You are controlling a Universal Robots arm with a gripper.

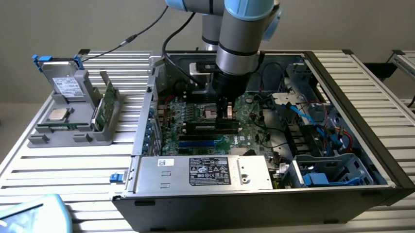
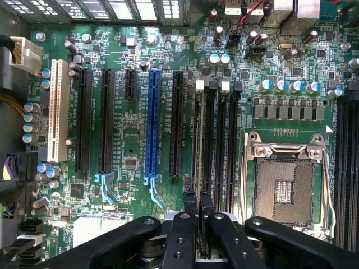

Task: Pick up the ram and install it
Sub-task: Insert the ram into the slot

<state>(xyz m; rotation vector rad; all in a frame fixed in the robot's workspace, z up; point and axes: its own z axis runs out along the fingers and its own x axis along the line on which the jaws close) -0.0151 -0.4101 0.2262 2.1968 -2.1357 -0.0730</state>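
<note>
Ram [image 2: 197, 140] looks light, stiff and fragile; it hangs edge-on near the socket [image 2: 283, 185], its top edge pinched in the closed tool [image 2: 197, 197].

Above end effector [image 1: 227, 115]: case is open-topped, and the arm's own column drops straight in. Below: ram [image 2: 197, 145] clamped edge-on over the black memory slots [image 2: 221, 140]; board densely packed.
Just beside, socket side: CPU socket [image 2: 286, 179] with raised metal frame.
Opposite side: row of low expansion slots [image 2: 151, 129].
Toward exterior view's left: case wall [image 1: 150, 97], near.
Toward camera: power supply box [image 1: 201, 172], tall, near.
Exterior view's right: loose cables [image 1: 304, 114], drive cage [image 1: 327, 172].
Outside the case, well apart: gray parts tray [image 1: 71, 121] on desk [image 1: 77, 165].
</note>
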